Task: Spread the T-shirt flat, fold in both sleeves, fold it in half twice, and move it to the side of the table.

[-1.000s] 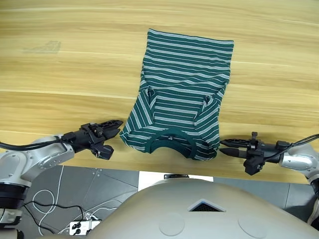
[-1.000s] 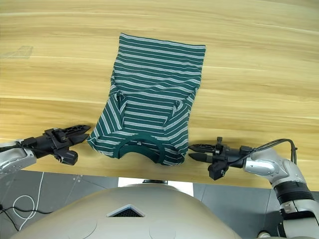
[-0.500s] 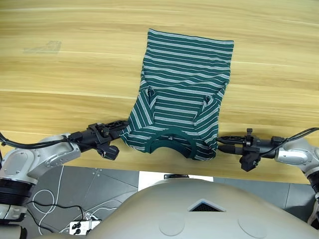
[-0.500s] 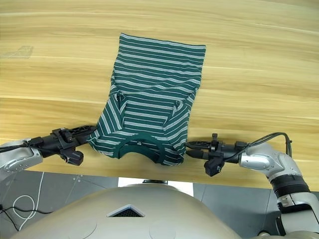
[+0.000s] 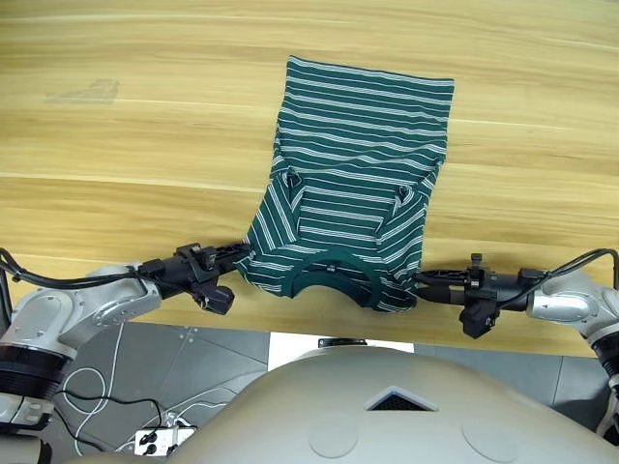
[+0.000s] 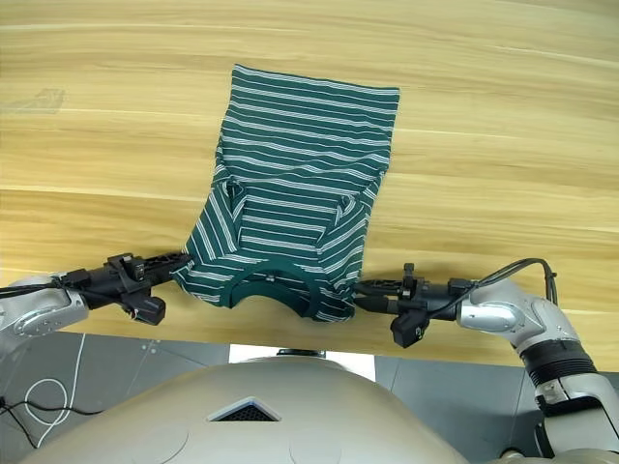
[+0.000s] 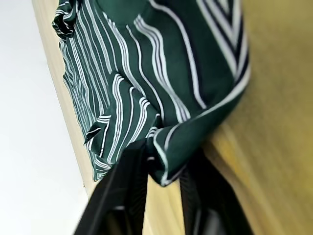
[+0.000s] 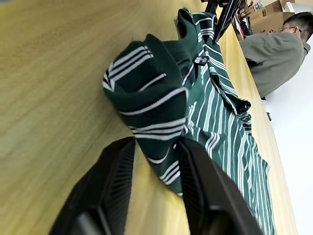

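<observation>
One dark green, white-striped T-shirt, sleeves folded in, lies on the wooden bench, collar at the near edge. Left gripper: closing, fingers straddling the left shoulder corner. Right gripper: closing, fingers either side of the right shoulder fold.

Eye views: left claw tips hidden from us at T-shirt shoulder corner; right claw tips likewise at other shoulder. Left wrist view: fingers cut off by picture edge, blurred; bunched cloth corner between them covers their inner faces. Right wrist view: fingers near, blurred, cut by edge; shirt runs out of picture there. We cannot see cloth layers under folded top. Desk far and side edges fall outside eye views.
</observation>
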Motion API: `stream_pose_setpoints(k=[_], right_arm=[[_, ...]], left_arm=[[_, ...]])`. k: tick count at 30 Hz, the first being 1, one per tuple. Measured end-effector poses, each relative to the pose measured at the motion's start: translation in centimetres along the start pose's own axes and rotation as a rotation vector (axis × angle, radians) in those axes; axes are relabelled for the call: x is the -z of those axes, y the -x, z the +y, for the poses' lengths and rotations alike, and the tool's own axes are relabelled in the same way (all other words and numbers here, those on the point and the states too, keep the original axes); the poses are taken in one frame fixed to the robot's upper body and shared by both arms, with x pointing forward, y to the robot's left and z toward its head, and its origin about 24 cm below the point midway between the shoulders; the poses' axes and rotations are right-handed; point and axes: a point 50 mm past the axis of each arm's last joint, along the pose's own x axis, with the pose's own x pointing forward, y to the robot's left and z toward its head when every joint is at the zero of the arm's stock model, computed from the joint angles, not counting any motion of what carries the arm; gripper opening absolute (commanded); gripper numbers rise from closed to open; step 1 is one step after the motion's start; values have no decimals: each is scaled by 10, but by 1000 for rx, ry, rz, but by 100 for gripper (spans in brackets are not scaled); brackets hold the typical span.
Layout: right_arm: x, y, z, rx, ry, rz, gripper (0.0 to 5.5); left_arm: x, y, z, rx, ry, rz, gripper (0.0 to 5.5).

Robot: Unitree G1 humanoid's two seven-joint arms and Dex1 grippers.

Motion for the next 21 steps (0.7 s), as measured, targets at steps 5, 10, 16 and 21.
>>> stream_pose_setpoints(k=[5, 10, 16, 21], right_arm=[[1, -1, 2, -22, -3, 11, 3], [1, -2, 3, -27, -7, 10, 3], [2, -4, 3, -7, -46, 17, 3], [6, -4, -3, 54, -122, 54, 3]], left_arm=[[-2, -2, -2, 10, 7, -4, 0], [-2, -2, -2, 10, 6, -3, 0], [-7, -6, -2, -12, 55, -22, 0], [-23, -4, -2, -8, 170, -64, 0]])
